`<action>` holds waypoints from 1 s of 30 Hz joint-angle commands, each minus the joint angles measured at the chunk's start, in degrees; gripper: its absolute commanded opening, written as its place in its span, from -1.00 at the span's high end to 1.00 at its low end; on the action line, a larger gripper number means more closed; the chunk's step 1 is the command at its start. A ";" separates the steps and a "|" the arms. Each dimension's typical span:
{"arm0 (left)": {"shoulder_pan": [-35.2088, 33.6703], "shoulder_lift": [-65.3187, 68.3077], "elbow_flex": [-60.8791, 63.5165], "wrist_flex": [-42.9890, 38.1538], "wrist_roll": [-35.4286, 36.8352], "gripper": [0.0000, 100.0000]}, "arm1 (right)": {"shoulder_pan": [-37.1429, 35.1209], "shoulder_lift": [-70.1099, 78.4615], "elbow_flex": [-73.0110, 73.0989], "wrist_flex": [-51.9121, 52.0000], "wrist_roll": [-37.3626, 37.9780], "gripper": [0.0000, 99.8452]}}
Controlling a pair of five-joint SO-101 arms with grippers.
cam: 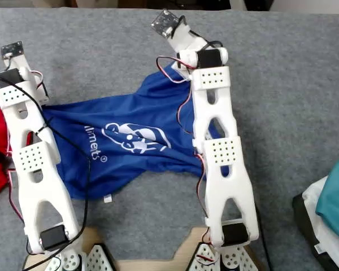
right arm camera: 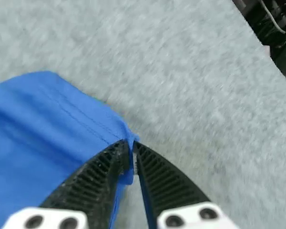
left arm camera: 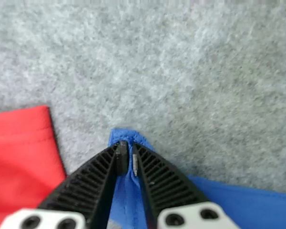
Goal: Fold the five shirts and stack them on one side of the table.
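In the high view the left arm (cam: 31,158) and right arm (cam: 221,152) stretch forward over the table (cam: 288,84), one at each end of the blue shirt (cam: 124,141), which lies spread with its long axis crosswise between them. The left wrist view shows the left tool (left arm camera: 127,155) clenched on a blue corner, with a red shirt (left arm camera: 19,157) just beside it. The right wrist view shows the right tool (right arm camera: 132,149) pinching the shirt's stitched edge.

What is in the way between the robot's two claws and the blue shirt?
Nothing is. The left gripper is shut on a corner of the blue shirt, and the right gripper is shut on another edge of it. The red shirt lies off to the side, not between them.
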 commanded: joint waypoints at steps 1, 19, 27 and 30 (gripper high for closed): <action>2.99 -2.86 -2.20 -0.35 2.64 0.96 | -0.31 -11.74 -3.56 2.81 -1.41 0.99; 15.38 -46.02 -1.93 5.80 9.05 0.96 | 10.59 -55.69 -3.38 12.84 -4.75 0.99; 15.21 -63.87 -1.76 6.51 7.12 0.96 | 16.48 -70.37 -2.77 7.03 -4.92 0.99; 14.77 -70.11 0.00 6.51 7.12 0.96 | 17.98 -74.33 -2.77 5.19 -4.75 0.99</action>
